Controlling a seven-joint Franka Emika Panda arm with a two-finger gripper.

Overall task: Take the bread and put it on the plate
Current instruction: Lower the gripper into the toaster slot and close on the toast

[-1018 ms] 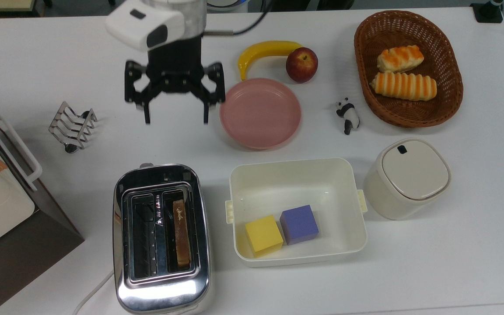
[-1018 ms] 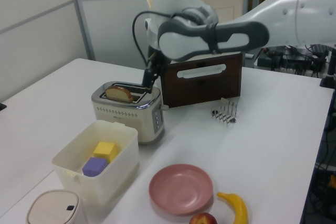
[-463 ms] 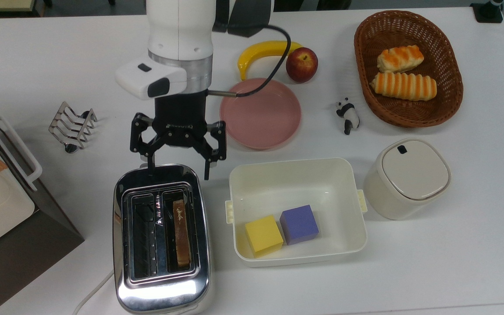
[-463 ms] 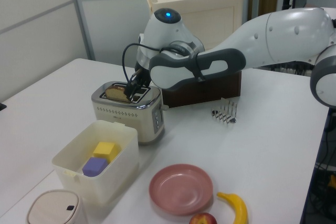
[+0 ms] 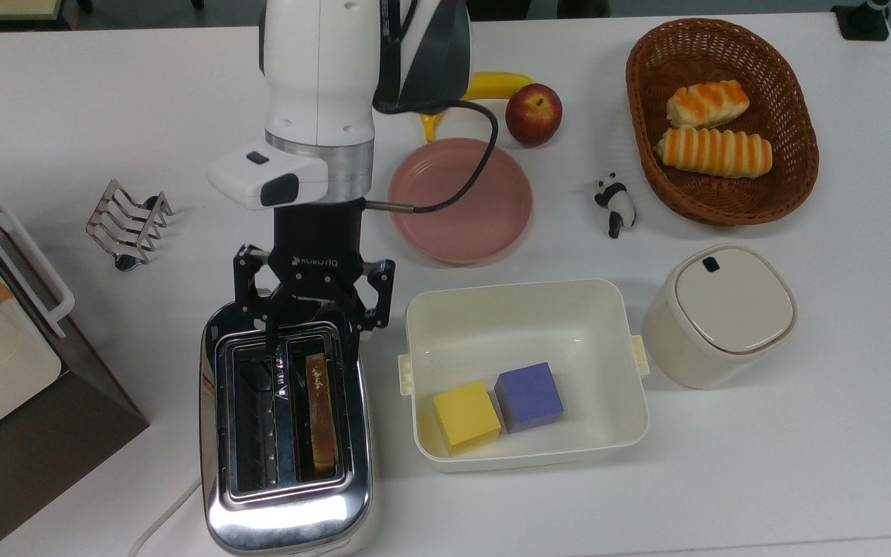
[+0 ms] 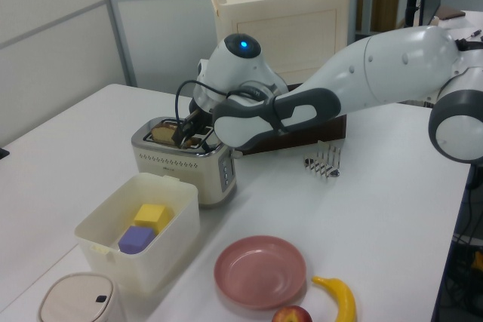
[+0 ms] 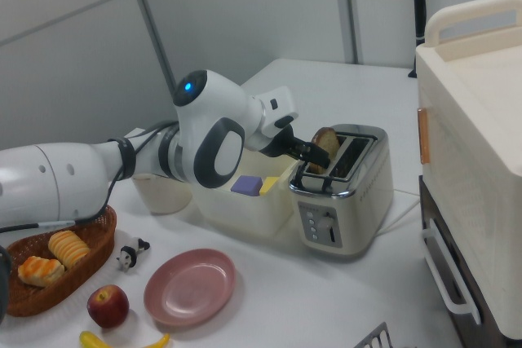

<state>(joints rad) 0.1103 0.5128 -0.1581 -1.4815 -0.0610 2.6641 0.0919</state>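
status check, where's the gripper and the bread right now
Gripper open over the toaster's near end. Bread upright in its slot, not gripped. Plate bare; nothing in the way.

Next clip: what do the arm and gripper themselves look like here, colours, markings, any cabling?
The arm has glossy white rounded shells with dark grey joint sections and a lit blue dot near the wrist. A white boxy module is mounted on the side of the wrist. The gripper is black, with open linkage fingers and white ROBOTIQ lettering on its body. A black cable loops out beside the wrist.

Between toaster (image 5: 287, 433) and plate (image 5: 461, 199) lies bare table (image 5: 105, 100); the tub (image 5: 524, 371) flanks that path
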